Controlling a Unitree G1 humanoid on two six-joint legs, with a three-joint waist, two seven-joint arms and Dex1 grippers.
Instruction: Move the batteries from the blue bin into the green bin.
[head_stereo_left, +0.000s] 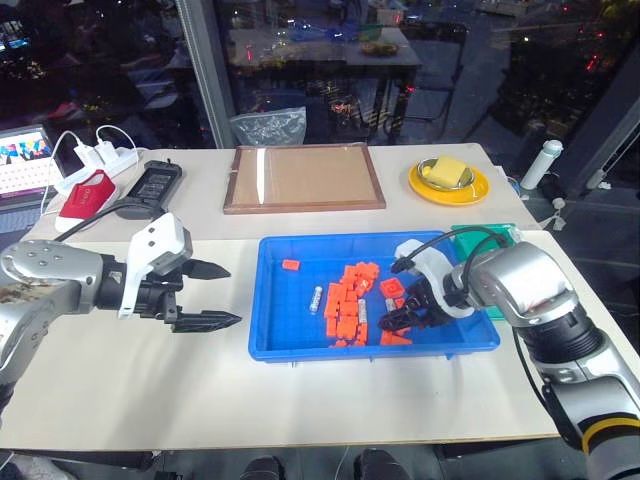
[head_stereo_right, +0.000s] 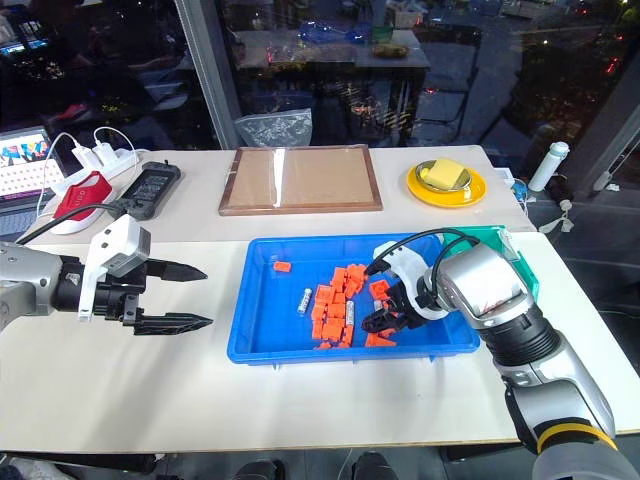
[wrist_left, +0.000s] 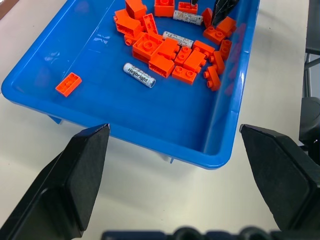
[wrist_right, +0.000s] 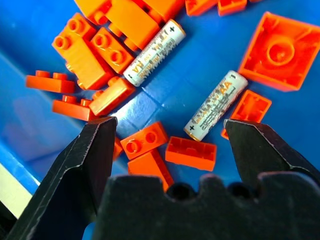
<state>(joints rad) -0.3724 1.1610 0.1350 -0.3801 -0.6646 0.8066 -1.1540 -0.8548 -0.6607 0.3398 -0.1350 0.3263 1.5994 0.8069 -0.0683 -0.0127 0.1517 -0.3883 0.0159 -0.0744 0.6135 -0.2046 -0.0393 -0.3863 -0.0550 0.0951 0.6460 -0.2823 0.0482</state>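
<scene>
Batteries: lying loose on the floor of the blue bin (head_stereo_left: 275, 345) among scattered orange bricks (head_stereo_left: 352, 300). One battery (head_stereo_left: 314, 297) lying apart at the left edge of the brick pile; two more (wrist_right: 216, 105) (wrist_right: 153, 52) lying just beyond the right end effector's fingertips, touching or nearly touching bricks. One stray orange brick (head_stereo_left: 290, 265) sitting alone toward the far left corner of the bin.

Blue bin: sitting on the near part of the white table (head_stereo_left: 130, 400), centre-right.

Green bin (head_stereo_right: 505, 243): sitting just right of the blue bin's far right corner, partly hidden behind the right arm.

Right end effector (head_stereo_left: 402, 316): reaching down into the right part of the blue bin, fingers (wrist_right: 82, 165) spread wide over bricks and batteries, gripping nothing.

Left end effector (head_stereo_left: 215, 295): hovering over the table just left of the blue bin, pointing toward it, fingers (wrist_left: 75, 175) spread wide, gripping nothing.

Far side of table: brown wooden-framed tray (head_stereo_left: 304, 178) sitting beyond the blue bin; yellow plate (head_stereo_left: 449, 182) carrying a yellow block, standing right of that tray; black device (head_stereo_left: 155, 181), red object (head_stereo_left: 85, 194) and white power strip (head_stereo_left: 100, 158) grouped at far left.
</scene>
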